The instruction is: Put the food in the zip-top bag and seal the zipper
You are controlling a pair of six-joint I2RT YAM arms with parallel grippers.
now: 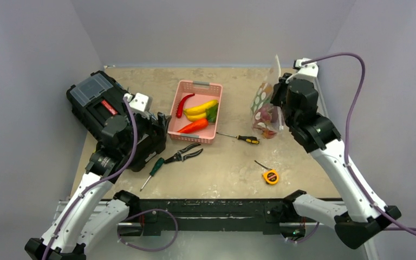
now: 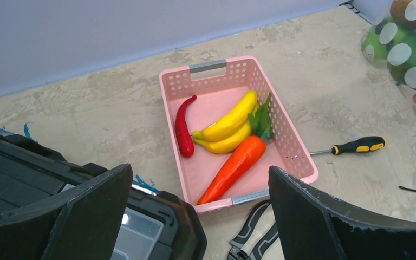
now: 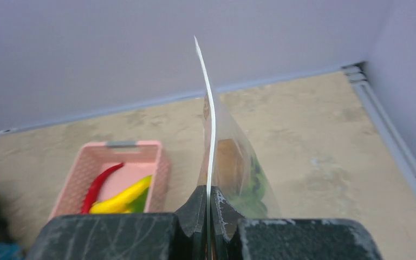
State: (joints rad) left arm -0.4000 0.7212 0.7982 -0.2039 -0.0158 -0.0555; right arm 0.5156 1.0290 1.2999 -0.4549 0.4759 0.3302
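Note:
The zip-top bag [image 1: 262, 105], clear with white dots, hangs in the air at the right with green, brown and reddish food inside; it also shows in the left wrist view [image 2: 406, 49]. My right gripper [image 3: 210, 208] is shut on the bag's zipper [image 3: 210, 119], which rises edge-on between the jaws. The pink basket [image 1: 180, 89] holds a red chili [image 2: 183, 132], bananas [image 2: 230, 122] and a carrot [image 2: 233, 168]. My left gripper [image 2: 199, 179] is open and empty, above the toolbox edge just left of the basket's near end.
A black toolbox [image 1: 100, 105] lies at the left. Pliers [image 1: 184, 155] and a green screwdriver [image 1: 153, 172] lie in front of the basket. A yellow-black screwdriver [image 1: 241, 138] and a tape measure [image 1: 271, 176] lie mid-right. Walls enclose the table.

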